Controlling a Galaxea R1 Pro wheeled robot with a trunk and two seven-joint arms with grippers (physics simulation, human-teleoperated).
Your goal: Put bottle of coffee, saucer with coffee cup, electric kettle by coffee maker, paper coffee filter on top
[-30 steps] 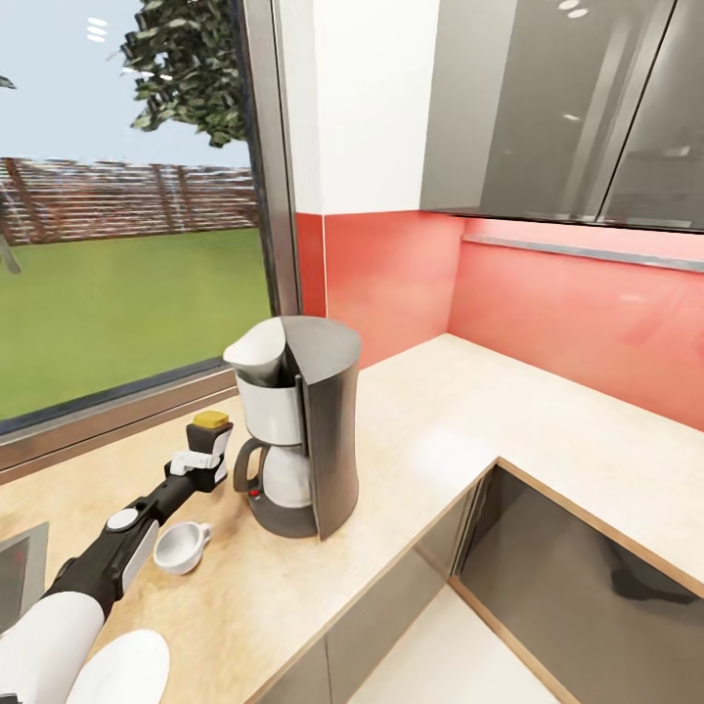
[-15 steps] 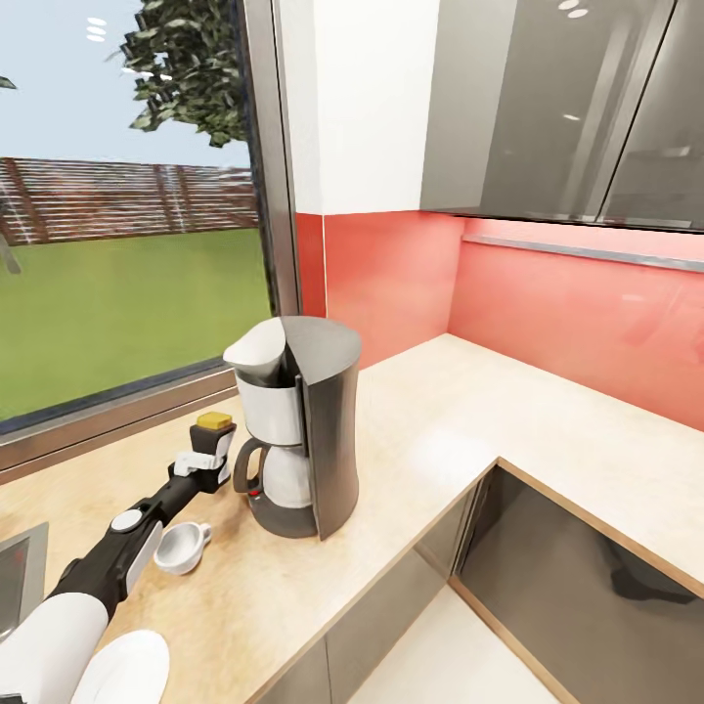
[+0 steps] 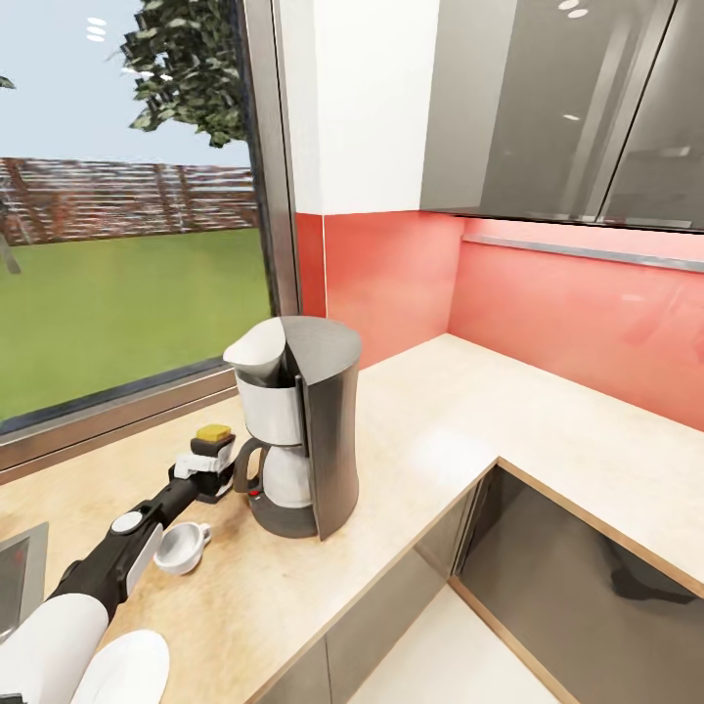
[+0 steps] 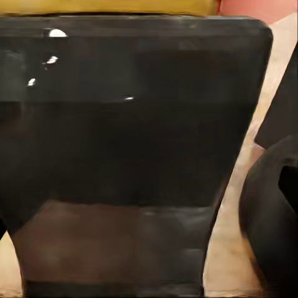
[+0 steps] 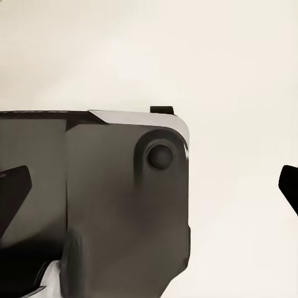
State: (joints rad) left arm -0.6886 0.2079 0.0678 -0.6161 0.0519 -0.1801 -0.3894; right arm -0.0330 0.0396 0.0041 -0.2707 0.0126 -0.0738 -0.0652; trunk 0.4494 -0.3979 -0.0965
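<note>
The bottle of coffee (image 3: pixel 214 437), a dark jar with a yellow lid, is low over the kitchen countertop (image 3: pixel 440 420), just left of the coffee maker (image 3: pixel 303 430). My left gripper (image 3: pixel 208 469) is shut on it. Whether the jar touches the worktop is hidden. In the left wrist view the bottle of coffee (image 4: pixel 130 136) is very close, with the dark coffee maker (image 4: pixel 273 217) beside it. The coffee cup (image 3: pixel 181 546) sits on the countertop nearer to me, apart from the saucer (image 3: pixel 122 670) at the front edge. My right gripper (image 5: pixel 149 186) is open over a pale floor.
A sink corner (image 3: pixel 20 577) is set into the countertop at far left. A large window (image 3: pixel 127 244) runs behind the worktop, and a red backsplash (image 3: pixel 567 313) with grey upper cabinets (image 3: pixel 557 108) lines the right. Bare worktop stretches right of the coffee maker.
My left gripper has lowered the bottle of coffee toward the countertop and brought it slightly closer to the coffee maker. The cup and saucer have not moved.
</note>
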